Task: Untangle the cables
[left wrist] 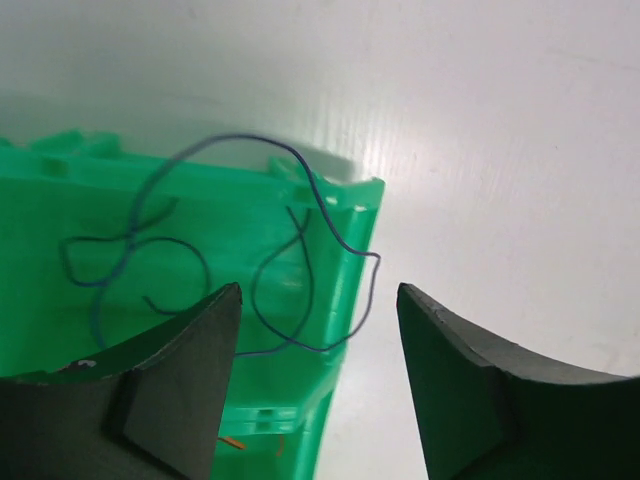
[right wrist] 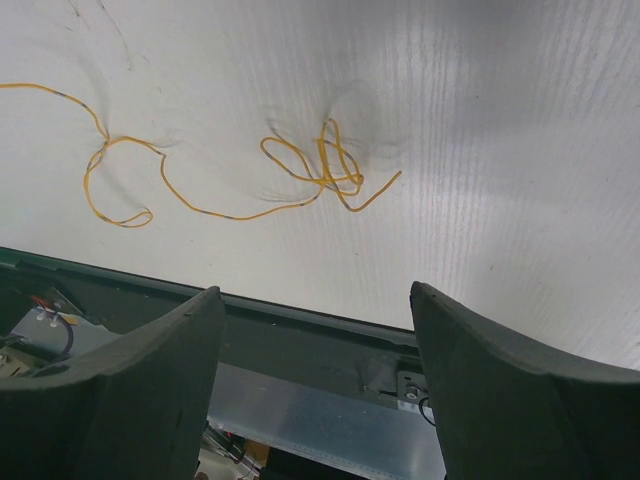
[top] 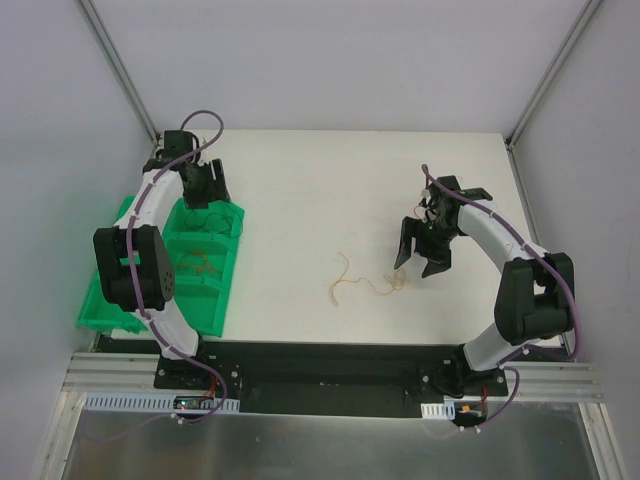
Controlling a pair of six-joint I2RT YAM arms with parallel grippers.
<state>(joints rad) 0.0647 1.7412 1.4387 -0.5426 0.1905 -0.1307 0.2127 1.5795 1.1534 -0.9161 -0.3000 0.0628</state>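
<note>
Left tool (left wrist: 318,300): jaws apart, nothing between them, hovering over the far end of the green compartment tray (left wrist: 345,200). A thin dark cable (left wrist: 313,182) lies looped in that end compartment, one loop reaching past the rim over the white tabletop (left wrist: 480,150). Right tool (right wrist: 315,300): jaws also apart, empty, above the tabletop. A curly orange cable (right wrist: 335,175) lies loose on the tabletop just ahead of it, bunched at one end. More orange strands (top: 200,265) sit in the tray's middle compartment.

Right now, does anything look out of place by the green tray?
Yes: the dark wire below the open left claw is draped across the green tray's rim, one loop spilling out over the table.
</note>
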